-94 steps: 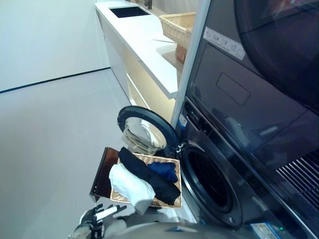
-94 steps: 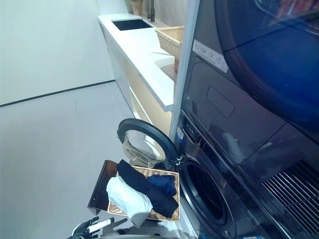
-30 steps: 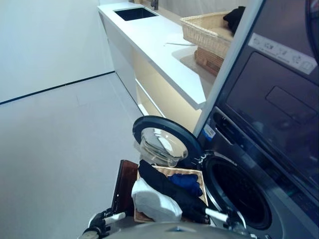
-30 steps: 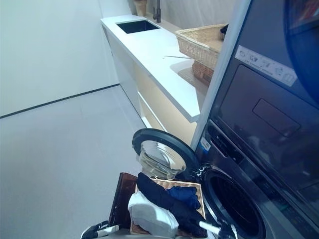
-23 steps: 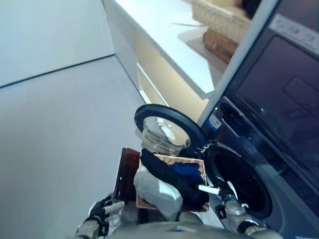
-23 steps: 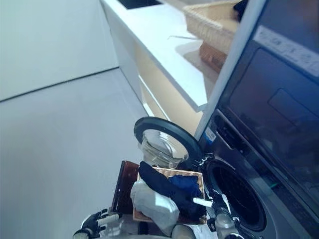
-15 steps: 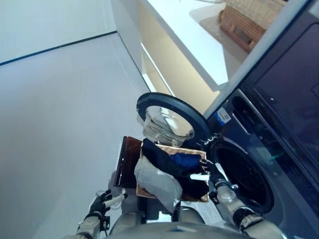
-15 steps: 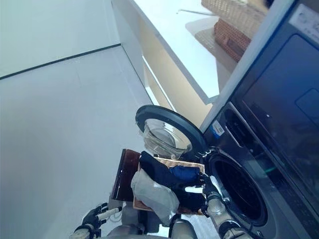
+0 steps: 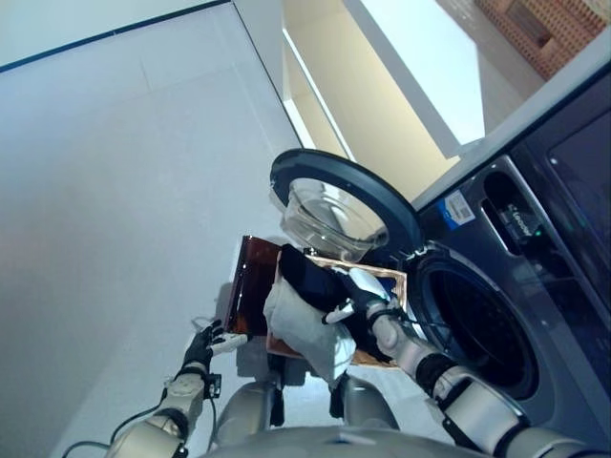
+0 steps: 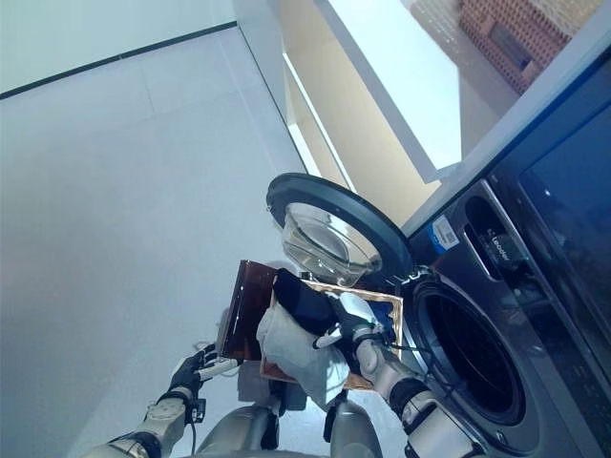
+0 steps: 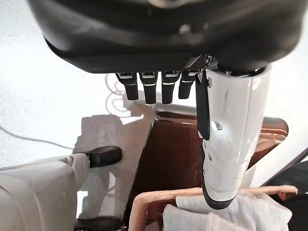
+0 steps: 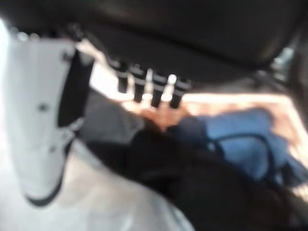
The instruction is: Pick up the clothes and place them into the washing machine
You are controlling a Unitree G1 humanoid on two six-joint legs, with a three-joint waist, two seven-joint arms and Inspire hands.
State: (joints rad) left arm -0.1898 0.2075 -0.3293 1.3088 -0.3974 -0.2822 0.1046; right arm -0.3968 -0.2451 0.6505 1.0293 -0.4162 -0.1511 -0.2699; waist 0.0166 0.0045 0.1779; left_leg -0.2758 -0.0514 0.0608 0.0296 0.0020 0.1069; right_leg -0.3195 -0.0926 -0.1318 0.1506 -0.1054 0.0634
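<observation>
**Right hand over the laundry pile, nothing gripped yet**

My right hand's fingers [image 12: 147, 89] hang straight and spread above the clothes, with the white-covered thumb out to the side. They hold nothing. In the head views the right hand [image 9: 361, 303] sits on top of the pile in the flat wicker laundry basket [image 9: 393, 282], over the long black garment [image 9: 307, 280] and just beside the folded white garment [image 9: 304, 329]. A crumpled blue garment [image 12: 240, 137] lies past the fingers, toward the washer side of the basket.

I judge that the step in hand is the first grab. To do it well I want to sink the fingers into the black cloth where it bunches thickest, close thumb against fingers on a deep fold, and lift straight up until the tail clears the basket rim. The black piece overlaps the white one, so it may drag that along.

My left hand [image 9: 203, 348] idles low over the pale floor [image 9: 105, 172], fingers straight and empty, beside the dark brown board [image 11: 168, 159] that juts out from under the basket.

The dark front-loading washing machine [image 9: 535, 277] stands to my right, its drum mouth [image 9: 473, 329] open. The round glass-bowled door [image 10: 329, 234] swings out right behind the basket. The carry from basket to drum must pass beside the door's hinge edge, so I plan a low arc and watch for cloth snagging there.
</observation>
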